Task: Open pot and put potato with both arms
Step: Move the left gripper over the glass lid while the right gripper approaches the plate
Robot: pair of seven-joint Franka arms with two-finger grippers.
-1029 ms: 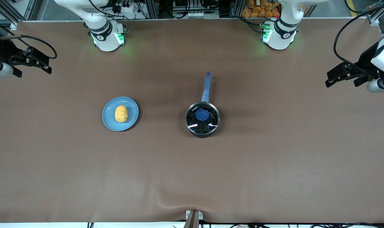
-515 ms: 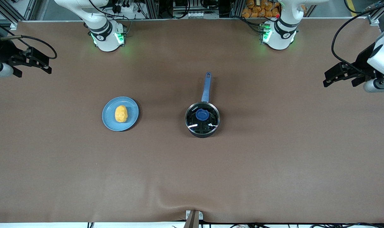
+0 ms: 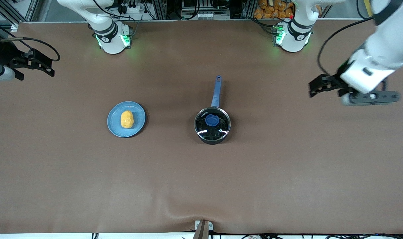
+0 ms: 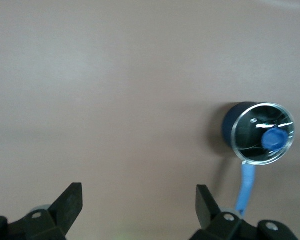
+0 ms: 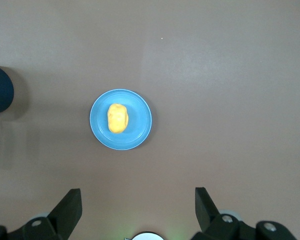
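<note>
The pot [image 3: 212,125] sits in the middle of the brown counter [image 3: 201,179] with its glass lid [image 3: 212,123] on, and its blue handle [image 3: 216,90] points toward the arms' bases. The potato [image 3: 127,119] lies on a blue plate [image 3: 117,127] beside the pot, toward the right arm's end. The left gripper [image 3: 316,87] hangs open and empty over the bare counter at its own end. The right gripper [image 3: 39,64] waits open and empty over its end
</note>
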